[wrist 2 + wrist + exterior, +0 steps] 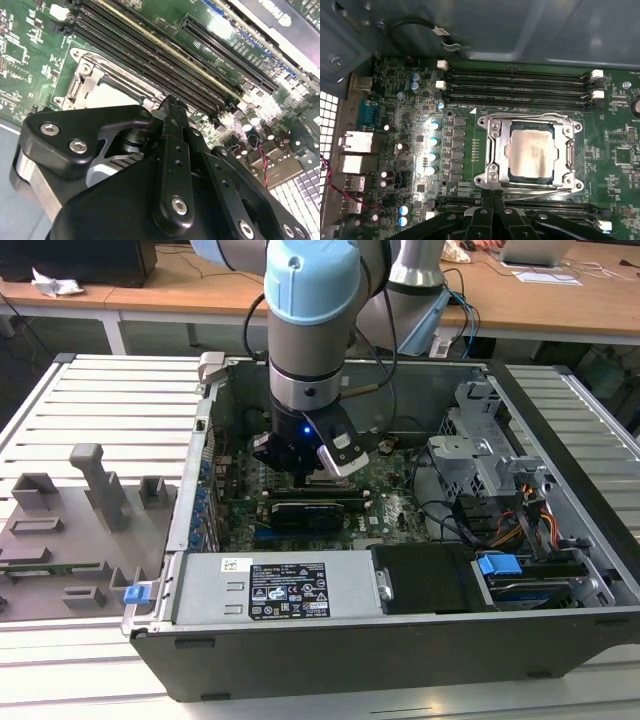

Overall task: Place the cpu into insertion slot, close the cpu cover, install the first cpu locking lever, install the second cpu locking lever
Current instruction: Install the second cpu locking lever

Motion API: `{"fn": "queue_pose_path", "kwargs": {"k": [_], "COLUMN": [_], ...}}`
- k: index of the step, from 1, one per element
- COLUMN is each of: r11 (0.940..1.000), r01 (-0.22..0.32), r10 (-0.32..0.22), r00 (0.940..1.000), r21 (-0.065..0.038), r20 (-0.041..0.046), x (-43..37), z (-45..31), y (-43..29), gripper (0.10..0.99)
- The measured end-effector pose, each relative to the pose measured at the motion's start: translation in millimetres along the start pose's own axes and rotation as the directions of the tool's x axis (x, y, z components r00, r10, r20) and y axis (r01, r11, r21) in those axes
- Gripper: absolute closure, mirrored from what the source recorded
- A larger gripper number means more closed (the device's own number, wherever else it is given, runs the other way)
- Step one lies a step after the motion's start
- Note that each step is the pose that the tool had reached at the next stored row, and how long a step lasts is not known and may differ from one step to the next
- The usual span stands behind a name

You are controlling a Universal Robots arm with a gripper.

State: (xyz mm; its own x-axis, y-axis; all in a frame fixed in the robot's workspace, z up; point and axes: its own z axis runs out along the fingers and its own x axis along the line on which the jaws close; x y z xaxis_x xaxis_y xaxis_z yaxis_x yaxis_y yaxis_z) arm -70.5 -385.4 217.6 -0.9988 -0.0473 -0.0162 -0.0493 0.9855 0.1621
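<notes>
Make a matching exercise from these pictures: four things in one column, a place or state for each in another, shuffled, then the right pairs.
Things:
1. cpu
2. cpu cover
3. gripper
4. memory slots

Places or states:
A. long, black and empty, between the socket and the case wall
B. down flat, framing the chip
C. seated in the insertion slot, silver top showing
D. at the socket's edge, fingers together

Pairs: 1-C, 2-B, 3-D, 4-A

A slatted metal table (110,400) carries an open computer case (400,640) and, at the exterior view's left, a grey fixture tray (60,540).
</notes>
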Motion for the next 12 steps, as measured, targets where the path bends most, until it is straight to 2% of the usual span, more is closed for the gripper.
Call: {"fn": "queue_pose_path", "kwargs": {"k": [1, 2, 7, 10, 12], "r11": [1.0000, 0.9999, 0.9990, 0.9984, 0.9976], "r01": [0.000, 0.000, 0.000, 0.000, 0.000], "r10": [0.000, 0.000, 0.000, 0.001, 0.001], "r00": [1.0000, 1.0000, 1.0000, 1.0000, 1.0000], "r21": [-0.005, -0.016, -0.044, -0.056, -0.069], "r20": [0.0003, 0.0010, 0.0024, 0.0030, 0.0036], "x": [0.6, 1.9, 3.0, 4.1, 5.8], "z": [1.1, 1.9, 5.2, 8.4, 9.8], "y": [-0.8, -2.0, -6.5, -8.3, -8.8], "gripper": [0.980, 0.980, 0.980, 0.980, 0.980]}}
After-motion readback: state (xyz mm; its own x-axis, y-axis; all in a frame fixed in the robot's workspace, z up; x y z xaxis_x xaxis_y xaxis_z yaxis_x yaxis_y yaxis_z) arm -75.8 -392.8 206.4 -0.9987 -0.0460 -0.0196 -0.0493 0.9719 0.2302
